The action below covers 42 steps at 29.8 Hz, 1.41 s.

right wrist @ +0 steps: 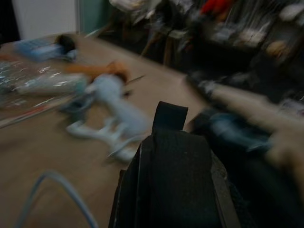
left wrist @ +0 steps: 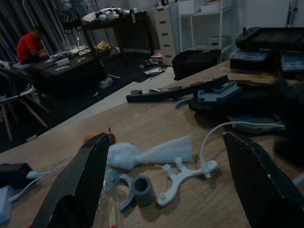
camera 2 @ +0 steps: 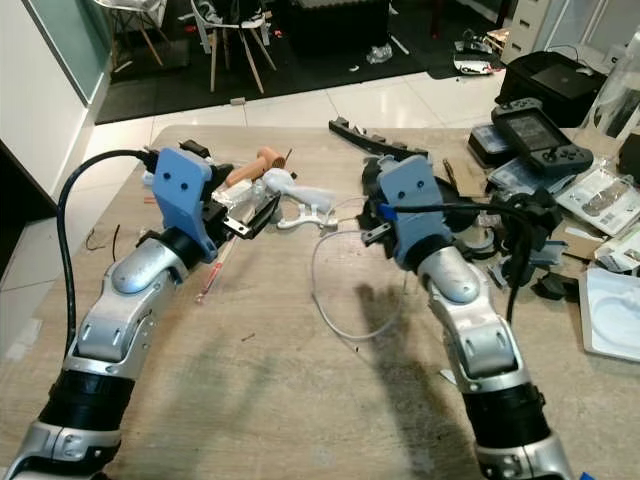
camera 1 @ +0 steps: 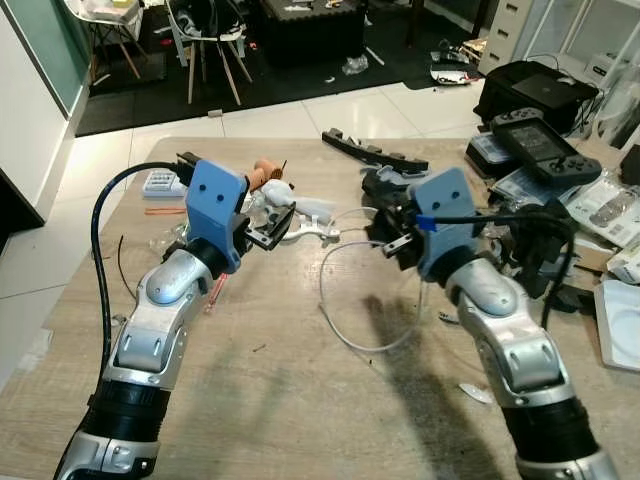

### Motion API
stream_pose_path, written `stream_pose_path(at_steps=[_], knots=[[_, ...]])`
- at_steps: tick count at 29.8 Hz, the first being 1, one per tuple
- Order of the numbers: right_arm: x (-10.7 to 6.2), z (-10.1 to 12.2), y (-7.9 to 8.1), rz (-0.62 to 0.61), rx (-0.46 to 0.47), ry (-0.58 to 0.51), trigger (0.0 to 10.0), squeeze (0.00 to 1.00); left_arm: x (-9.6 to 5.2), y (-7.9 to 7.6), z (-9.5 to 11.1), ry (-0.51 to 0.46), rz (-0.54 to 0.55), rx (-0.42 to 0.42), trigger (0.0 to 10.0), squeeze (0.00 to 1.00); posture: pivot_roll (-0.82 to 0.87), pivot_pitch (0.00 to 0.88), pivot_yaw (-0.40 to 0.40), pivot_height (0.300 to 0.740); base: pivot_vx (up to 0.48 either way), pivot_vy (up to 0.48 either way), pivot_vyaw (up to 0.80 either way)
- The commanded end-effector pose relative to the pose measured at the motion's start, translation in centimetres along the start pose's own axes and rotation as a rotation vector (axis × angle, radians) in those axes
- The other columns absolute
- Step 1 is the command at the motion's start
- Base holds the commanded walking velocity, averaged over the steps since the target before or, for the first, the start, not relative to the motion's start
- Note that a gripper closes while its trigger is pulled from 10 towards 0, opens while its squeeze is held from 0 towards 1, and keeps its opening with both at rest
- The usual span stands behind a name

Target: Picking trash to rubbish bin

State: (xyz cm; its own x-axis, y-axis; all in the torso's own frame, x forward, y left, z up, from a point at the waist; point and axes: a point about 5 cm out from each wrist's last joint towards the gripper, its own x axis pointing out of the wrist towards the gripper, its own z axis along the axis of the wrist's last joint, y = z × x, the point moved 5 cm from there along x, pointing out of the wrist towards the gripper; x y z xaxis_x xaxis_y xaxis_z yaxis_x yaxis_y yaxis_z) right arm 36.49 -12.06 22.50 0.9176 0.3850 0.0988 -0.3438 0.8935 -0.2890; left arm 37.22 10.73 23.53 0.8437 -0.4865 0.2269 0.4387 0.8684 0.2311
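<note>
Above cluttered table [camera 1: 300, 400], both tools raised

Bare bench [camera 1: 280, 400] lies open between and before both arms, crossed only by a thin white cable loop [camera 1: 335, 310]. Ahead, white plastic scraps [camera 1: 300, 215] cluster by the left gripper [camera 1: 275, 228]. Boxes and a handheld console [camera 1: 535, 140] crowd the right edge.

Both arms reach forward over the tabletop [camera 1: 300, 400].
Left end effector [camera 1: 268, 228] hangs above it, fingers spread wide; right end effector [camera 1: 392, 240] hangs opposite, fingers closed on a black plastic piece.
</note>
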Motion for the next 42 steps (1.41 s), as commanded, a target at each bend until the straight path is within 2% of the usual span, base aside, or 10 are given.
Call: stream_pose_path(at_steps=[1,3,4,14,20,22,24,34,35,42], knots=[[-0.3,-0.3,0.7,0.043,0.049,0.032,10.0,0.00,-0.3,-0.1,-0.4,0.014,-0.009,-0.005,10.0,0.00,-0.01,0.147,0.083,0.740,0.000,0.000,0.00],[-0.4,-0.5,1.1,0.073,0.064,0.057,10.0,0.00,-0.3,-0.1,-0.4,0.014,-0.011,-0.006,10.0,0.00,-0.01,0.147,0.083,0.740,0.000,0.000,0.00],[-0.4,-0.6,1.2,0.080,0.064,0.063,10.0,1.00,-0.3,-0.1,-0.4,0.014,-0.010,-0.007,10.0,0.00,-0.01,0.147,0.083,0.740,0.000,0.000,0.00],[-0.6,0.0,0.8,0.080,0.084,0.066,10.0,1.00,-0.2,-0.3,-0.4,0.012,-0.020,-0.009,10.0,0.00,-0.01,0.148,0.086,0.740,0.000,0.000,0.00],[-0.3,4.4,-1.7,-0.029,0.046,-0.141,10.0,1.00,-0.2,-0.3,-0.3,0.008,-0.018,-0.010,10.0,0.00,-0.01,0.148,0.086,0.740,0.000,0.000,0.00],[-0.7,7.6,-3.2,-0.091,0.164,-0.305,10.0,0.02,-0.2,-0.3,-0.2,0.006,-0.017,-0.010,10.0,0.00,-0.01,0.147,0.085,0.740,0.000,0.000,0.00],[-1.3,9.4,-4.5,-0.138,0.222,-0.402,10.0,0.00,-0.2,-0.3,-0.2,0.006,-0.017,-0.011,10.0,0.00,-0.01,0.147,0.085,0.740,0.000,0.000,0.00],[1.1,2.8,-3.9,-0.017,0.229,-0.218,10.0,0.00,0.4,-0.3,0.0,-0.006,-0.011,-0.002,10.0,0.00,-0.01,0.142,0.096,0.740,0.000,0.000,0.00],[1.2,2.6,-3.8,-0.011,0.234,-0.220,10.0,0.85,0.4,-0.3,0.0,-0.007,-0.011,-0.001,10.0,0.00,-0.01,0.142,0.096,0.740,0.000,0.000,0.00],[3.1,-0.1,-1.6,0.118,0.288,-0.135,10.0,1.00,0.2,-1.0,0.1,-0.003,-0.061,0.008,10.0,0.00,0.01,0.147,0.098,0.740,0.000,0.000,0.00]])
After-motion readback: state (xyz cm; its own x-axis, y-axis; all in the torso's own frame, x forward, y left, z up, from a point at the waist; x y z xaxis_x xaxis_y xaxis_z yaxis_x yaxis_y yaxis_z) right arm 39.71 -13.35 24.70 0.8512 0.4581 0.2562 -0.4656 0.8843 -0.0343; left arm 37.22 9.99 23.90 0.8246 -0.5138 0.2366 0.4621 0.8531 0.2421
